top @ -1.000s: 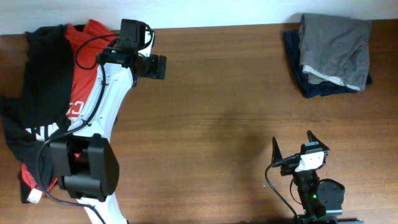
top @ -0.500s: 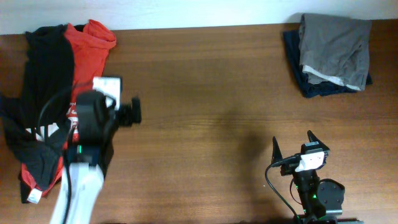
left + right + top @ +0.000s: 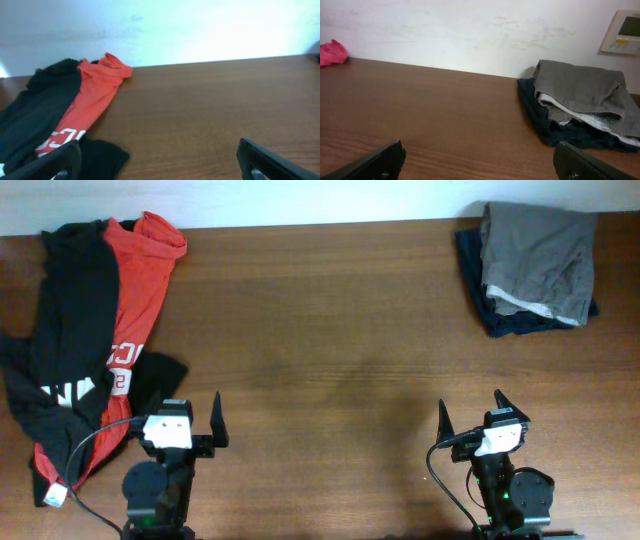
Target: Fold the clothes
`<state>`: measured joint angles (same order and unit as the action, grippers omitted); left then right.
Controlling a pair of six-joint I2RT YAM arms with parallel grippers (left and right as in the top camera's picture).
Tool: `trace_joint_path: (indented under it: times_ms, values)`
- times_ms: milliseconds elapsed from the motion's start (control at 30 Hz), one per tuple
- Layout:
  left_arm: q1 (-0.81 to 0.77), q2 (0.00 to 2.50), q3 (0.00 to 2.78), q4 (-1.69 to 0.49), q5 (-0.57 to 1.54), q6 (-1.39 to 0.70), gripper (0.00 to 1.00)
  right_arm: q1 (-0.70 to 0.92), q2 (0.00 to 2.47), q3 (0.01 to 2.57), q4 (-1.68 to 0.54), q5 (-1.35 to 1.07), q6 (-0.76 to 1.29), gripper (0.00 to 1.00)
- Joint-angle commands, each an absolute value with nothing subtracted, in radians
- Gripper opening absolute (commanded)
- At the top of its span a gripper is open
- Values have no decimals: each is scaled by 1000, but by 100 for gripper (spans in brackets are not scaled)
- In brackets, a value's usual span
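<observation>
The grey-olive shorts [image 3: 535, 248] lie folded at the table's far right corner, on top of a dark navy garment [image 3: 500, 315]; they also show in the right wrist view [image 3: 580, 90] with pale lining at the edge. My left gripper [image 3: 180, 423] is open and empty at the front left, next to the red and black tops. My right gripper [image 3: 470, 415] is open and empty at the front right, well short of the shorts. Both sets of fingers show wide apart in the left wrist view [image 3: 160, 160] and the right wrist view [image 3: 480, 160].
Red and black printed tops [image 3: 85, 330] lie spread along the left side, also in the left wrist view [image 3: 65, 110]. A white wall runs behind the table's far edge, with a wall panel [image 3: 625, 32] at the right.
My left arm has pulled back from the far left by the red top to its place at the front left edge. The right arm and the clothes have not moved.
</observation>
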<state>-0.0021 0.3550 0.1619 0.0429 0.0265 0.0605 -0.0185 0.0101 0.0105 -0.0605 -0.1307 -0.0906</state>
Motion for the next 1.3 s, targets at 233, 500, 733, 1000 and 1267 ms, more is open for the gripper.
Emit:
trace_joint_path:
  times_ms: [233,500,733,1000,1267]
  values:
    - [21,117,43,43,31,68,99,-12,4,6,-67,-122,-97,99]
    - [23,4,10,-13,38,68,99,-12,4,6,-67,-122,-97,99]
    - [23,5,10,-84,30,69,99,-12,4,6,-67,-122,-97,99]
    - [22,6,10,-83,31,69,99,-12,4,6,-67,-122,-97,99]
    - [23,6,10,-83,31,69,99,-12,4,6,-67,-122,-97,99]
